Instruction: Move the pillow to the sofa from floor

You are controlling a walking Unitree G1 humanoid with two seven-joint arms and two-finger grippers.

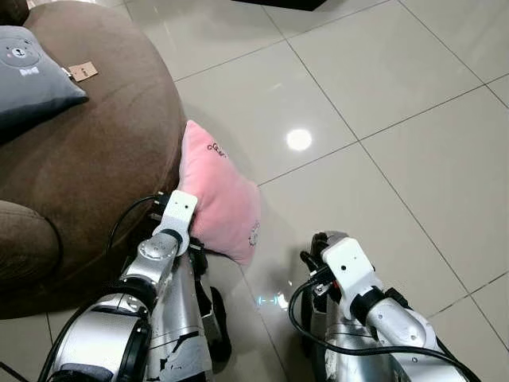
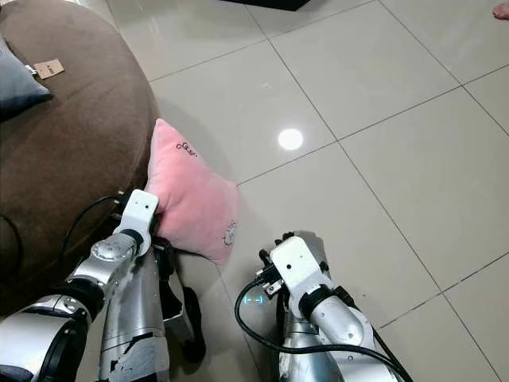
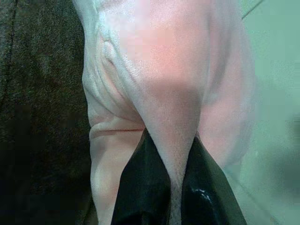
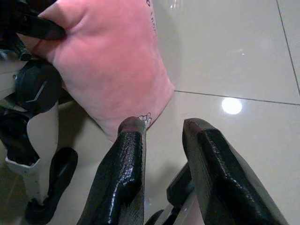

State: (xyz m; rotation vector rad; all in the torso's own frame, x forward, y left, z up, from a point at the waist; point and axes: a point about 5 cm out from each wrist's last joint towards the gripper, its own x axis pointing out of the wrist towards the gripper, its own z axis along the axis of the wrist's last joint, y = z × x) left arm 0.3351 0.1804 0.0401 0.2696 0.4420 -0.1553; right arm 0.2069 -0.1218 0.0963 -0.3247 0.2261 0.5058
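Observation:
A pink pillow [image 1: 216, 187] stands on its edge on the tiled floor, leaning against the round brown sofa [image 1: 95, 151]. My left gripper [image 3: 171, 140] is shut on the pillow, with a fold of the pink fabric [image 3: 164, 70] pinched between its black fingers near the pillow's lower left side. My right gripper [image 4: 163, 124] is open and holds nothing. It hovers low over the floor just short of the pillow's lower right corner [image 4: 145, 117].
A grey pillow [image 1: 32, 76] with a bear print and a paper tag [image 1: 83, 72] lie on the sofa seat. Glossy beige floor tiles [image 1: 382, 95] stretch away to the right and ahead, with a lamp reflection [image 1: 299, 139].

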